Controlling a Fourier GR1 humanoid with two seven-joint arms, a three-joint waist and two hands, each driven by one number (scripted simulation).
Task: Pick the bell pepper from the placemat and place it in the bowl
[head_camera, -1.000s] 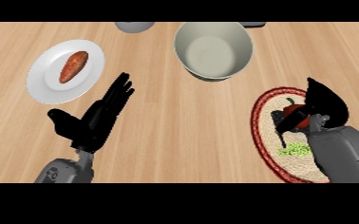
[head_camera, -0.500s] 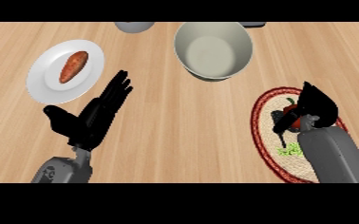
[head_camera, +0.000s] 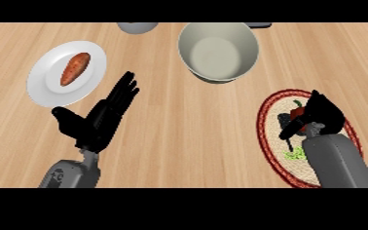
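Taking the bowl (head_camera: 218,52) as landmark: bare counter (head_camera: 201,126) lies below it and toward the placemat (head_camera: 271,126) at its lower right, giving open passage between them. Left of the bowl, a white plate (head_camera: 43,78) with a sweet potato (head_camera: 75,68) and the open left hand (head_camera: 101,117) occupy the wood.

One bowl (head_camera: 218,52) sits at about one o'clock. One white plate (head_camera: 50,85) lies at ten o'clock, carrying one sweet potato (head_camera: 75,68). One round placemat (head_camera: 271,126) lies at four o'clock, with one red bell pepper (head_camera: 299,111) on it and one small green item (head_camera: 293,153) beside that, too small to identify. Two partly cut-off objects show at the top edge: one grey round thing (head_camera: 137,27) at eleven o'clock and one dark thing (head_camera: 260,25) at one o'clock. Two hands are in view: the left hand (head_camera: 101,118) at eight o'clock, the right hand (head_camera: 316,117) at four o'clock.
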